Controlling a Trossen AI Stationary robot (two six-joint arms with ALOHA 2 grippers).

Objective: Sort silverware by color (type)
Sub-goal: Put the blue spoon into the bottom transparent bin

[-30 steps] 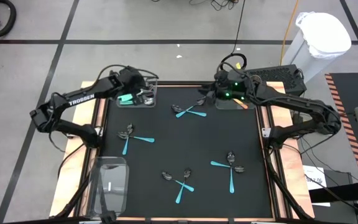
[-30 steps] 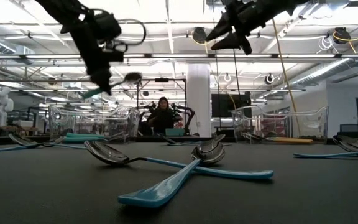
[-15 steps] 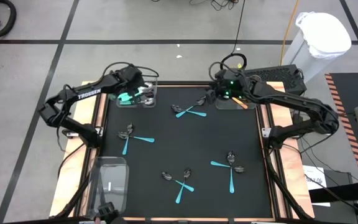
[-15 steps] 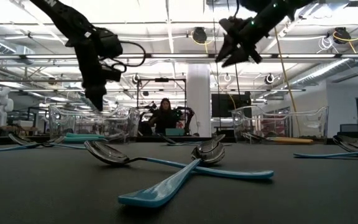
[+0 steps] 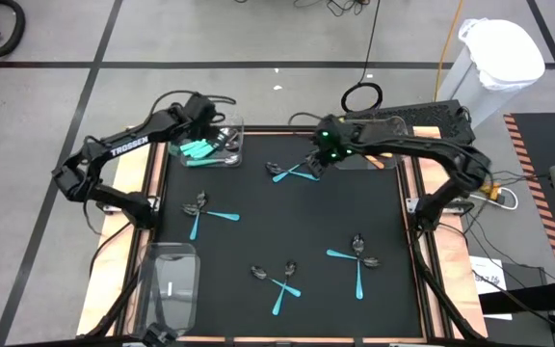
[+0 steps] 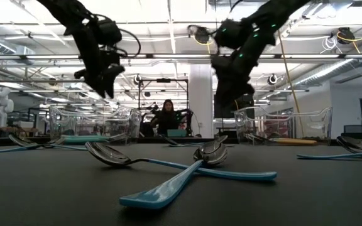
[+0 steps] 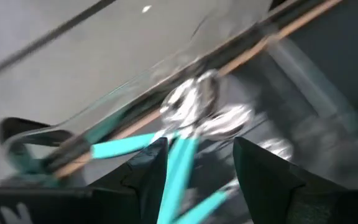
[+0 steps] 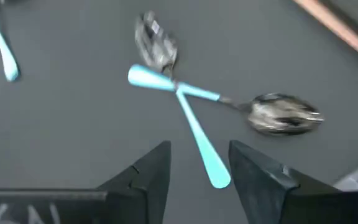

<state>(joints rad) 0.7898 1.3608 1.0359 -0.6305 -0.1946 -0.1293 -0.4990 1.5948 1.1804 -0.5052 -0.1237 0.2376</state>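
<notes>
1. Left gripper (image 5: 208, 128) over the clear bin (image 5: 231, 160) at the far-left corner of the black mat (image 5: 258, 241); fingers (image 7: 263, 177) spread apart, nothing between them.
2. Teal-handled silverware in that bin (image 5: 198, 149): several pieces piled together, shiny heads (image 7: 188, 102) bunched, handles fanned out. Exact count not readable.
3. Right gripper (image 5: 318, 159) above the far-centre part of the mat, just over a crossed pair of teal spoons (image 5: 293, 173); fingers (image 8: 148, 174) parted, empty, not touching the pair.
4. Crossed pair in right wrist view (image 8: 185, 99): two teal handles forming an X, one silver head at each far end, flat on the mat.
5. Second clear bin (image 5: 359, 162) at the far-right corner, partly hidden under the right arm; an orange-yellow handle (image 5: 379, 162) lying in it.
6. Remaining teal silverware on the mat, in small crossed groups: left of centre (image 5: 205, 214), near centre (image 5: 279, 282), near right (image 5: 357, 260). All well apart from each other.
7. Third clear bin (image 5: 173, 286) at the near-left edge of the mat.
8. Low view: nearest crossed spoons (image 6: 181, 169) in the foreground, both arms raised above table level; a person (image 6: 165, 117) seated in the room behind.
</notes>
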